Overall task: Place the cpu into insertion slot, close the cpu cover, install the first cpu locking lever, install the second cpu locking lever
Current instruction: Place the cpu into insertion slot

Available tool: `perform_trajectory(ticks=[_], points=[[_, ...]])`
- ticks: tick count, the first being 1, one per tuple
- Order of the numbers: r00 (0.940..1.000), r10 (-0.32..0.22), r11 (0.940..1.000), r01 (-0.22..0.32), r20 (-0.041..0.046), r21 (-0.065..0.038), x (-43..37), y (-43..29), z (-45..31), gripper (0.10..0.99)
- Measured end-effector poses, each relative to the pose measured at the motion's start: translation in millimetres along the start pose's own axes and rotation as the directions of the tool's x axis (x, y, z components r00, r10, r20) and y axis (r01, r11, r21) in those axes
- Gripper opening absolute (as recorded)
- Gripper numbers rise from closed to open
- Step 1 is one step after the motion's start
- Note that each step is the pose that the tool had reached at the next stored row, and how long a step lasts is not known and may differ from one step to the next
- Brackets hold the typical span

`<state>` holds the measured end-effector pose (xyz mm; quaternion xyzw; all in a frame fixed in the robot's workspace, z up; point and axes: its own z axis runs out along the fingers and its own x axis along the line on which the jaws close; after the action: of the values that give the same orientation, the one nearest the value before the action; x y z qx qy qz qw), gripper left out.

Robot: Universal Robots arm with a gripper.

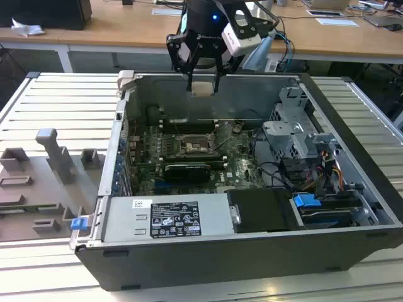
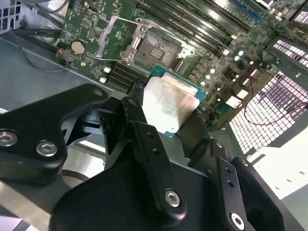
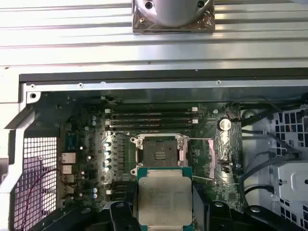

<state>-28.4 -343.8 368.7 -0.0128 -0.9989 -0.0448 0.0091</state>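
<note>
1. Gripper (image 1: 203,77) hangs over the open case (image 1: 189,258), up above the back wall. Its fingers (image 2: 136,96) are clamped on the cpu (image 1: 203,88) by two opposite edges. In both wrist views the chip sits flat between them, metal top facing the camera.

2. So the cpu is in the air, well above the board (image 3: 86,159) and touching nothing but the fingers. It's not in the slot (image 3: 159,154) yet.

3. The slot is bare, and you can see the dark contact field inside its metal rim. In the first wrist view the chip looks near the slot but not over it — just off to one side.

4. The cover (image 2: 108,24) is swung open and lies beside the slot, not over it. The thin wire levers (image 3: 206,139) look unlatched too, though they're hard to trace.

5. My read on progress: early in step one. The chip has been picked up and carried to the case, and that's all that's done — seating it, closing the cover and both levers are all still left.
</note>
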Motion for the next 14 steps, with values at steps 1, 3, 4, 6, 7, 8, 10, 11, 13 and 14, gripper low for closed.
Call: perform_trajectory(ticks=[1,3,4,6,7,8,10,11,13,14], points=[[1.0,0.0,1.0,0.0,0.0,0.0,0.0,0.0,0.0,0.541],[1.0,0.006,1.0,-0.006,0.0005,0.0,0.0,0.0,0.0,0.541],[0.9999,0.01,0.9999,-0.01,0.0009,0.0,0.0,0.0,0.0,0.541],[0.9998,0.019,0.9998,-0.019,0.0017,0.0,0.0,0.0,0.0,0.541],[0.9997,0.024,0.9997,-0.024,0.0021,0.0,0.0,0.0,0.0,0.541],[0.9996,0.029,0.9996,-0.029,0.0026,-0.001,0.0,0.0,0.0,0.541],[0.9992,0.04,0.9992,-0.04,0.0035,-0.001,0.0,0.0,0.0,0.541],[0.9991,0.042,0.9991,-0.042,0.0038,-0.001,0.0,0.0,0.0,0.541],[0.9989,0.047,0.9989,-0.047,0.0042,-0.001,0.0,0.0,0.0,0.541],[0.9988,0.048,0.9988,-0.048,0.0043,-0.001,0.0,0.0,0.0,0.541]])
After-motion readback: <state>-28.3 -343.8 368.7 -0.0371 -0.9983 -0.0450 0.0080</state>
